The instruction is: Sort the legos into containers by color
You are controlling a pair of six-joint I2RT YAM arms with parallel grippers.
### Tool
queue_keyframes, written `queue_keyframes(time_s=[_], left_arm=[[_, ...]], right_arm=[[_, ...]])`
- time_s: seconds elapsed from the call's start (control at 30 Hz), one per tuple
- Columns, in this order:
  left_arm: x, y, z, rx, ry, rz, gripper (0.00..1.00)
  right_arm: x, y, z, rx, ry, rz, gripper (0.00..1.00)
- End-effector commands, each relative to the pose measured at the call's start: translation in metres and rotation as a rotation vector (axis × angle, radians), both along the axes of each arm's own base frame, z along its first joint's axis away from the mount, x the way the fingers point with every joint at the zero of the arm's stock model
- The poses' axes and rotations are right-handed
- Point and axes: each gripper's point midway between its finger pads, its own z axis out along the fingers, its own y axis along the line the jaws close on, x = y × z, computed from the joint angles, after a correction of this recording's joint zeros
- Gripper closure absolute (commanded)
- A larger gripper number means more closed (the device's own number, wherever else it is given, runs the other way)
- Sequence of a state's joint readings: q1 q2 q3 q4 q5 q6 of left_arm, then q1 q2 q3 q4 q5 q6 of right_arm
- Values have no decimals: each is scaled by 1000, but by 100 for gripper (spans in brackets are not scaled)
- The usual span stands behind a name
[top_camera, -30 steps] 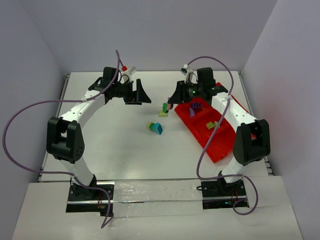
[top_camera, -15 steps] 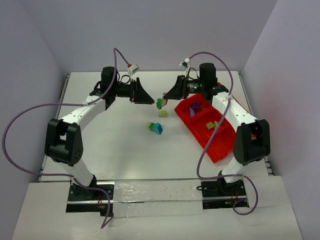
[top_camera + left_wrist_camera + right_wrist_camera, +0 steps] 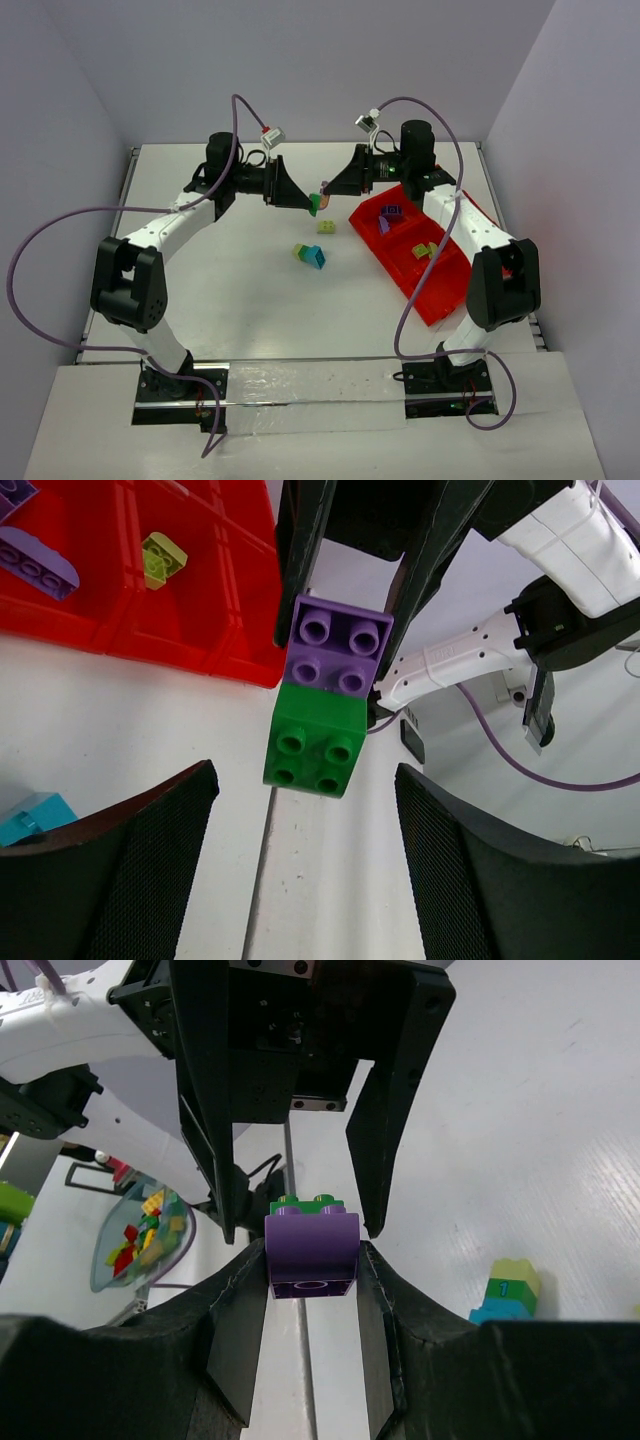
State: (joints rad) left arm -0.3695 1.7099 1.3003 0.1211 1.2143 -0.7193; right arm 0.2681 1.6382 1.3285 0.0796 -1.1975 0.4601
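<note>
My right gripper is shut on a purple brick with a green brick snapped to its far side. It holds this stack above the table, left of the red tray. My left gripper faces it, open. Its fingers stand either side of the green brick without touching it. The purple brick sits beyond, between the right gripper's fingers. A pale yellow brick and a teal and yellow stack lie on the table.
The tray's compartments hold purple bricks and a yellow-green brick. The tray lies under the right arm, along the table's right side. A bowl of mixed bricks shows in the background of the right wrist view.
The right gripper lifted the purple and green stack higher and swung it left. The left gripper moved right to meet it, and its jaws narrowed somewhat.
</note>
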Motion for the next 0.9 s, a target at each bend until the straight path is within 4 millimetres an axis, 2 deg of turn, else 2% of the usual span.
queue_keyframes(time_s=[0.0, 0.13, 0.2, 0.33, 0.4, 0.53, 0.73, 0.87], left_arm=[[-3, -8, 24, -54, -89, -54, 24], [-5, -11, 23, -57, -85, -63, 29], [-5, -12, 23, -56, -84, -64, 38], [-5, -12, 23, -54, -83, -60, 82], [-6, -11, 22, -48, -72, -61, 97], [-5, -9, 19, -28, -83, -43, 100], [3, 8, 14, -23, -66, 29, 100], [10, 16, 14, -28, -68, 63, 100]], right_arm=[[-10, 6, 20, 34, -68, 54, 95], [-9, 7, 19, 33, -63, 56, 95], [-9, 8, 19, 32, -63, 59, 95], [-8, 8, 18, 27, -64, 51, 95], [-6, 6, 15, 19, -67, 42, 95], [5, -5, 7, -13, -49, -30, 96], [38, -52, -19, -111, 2, -262, 98], [47, -72, -37, -204, 21, -342, 97]])
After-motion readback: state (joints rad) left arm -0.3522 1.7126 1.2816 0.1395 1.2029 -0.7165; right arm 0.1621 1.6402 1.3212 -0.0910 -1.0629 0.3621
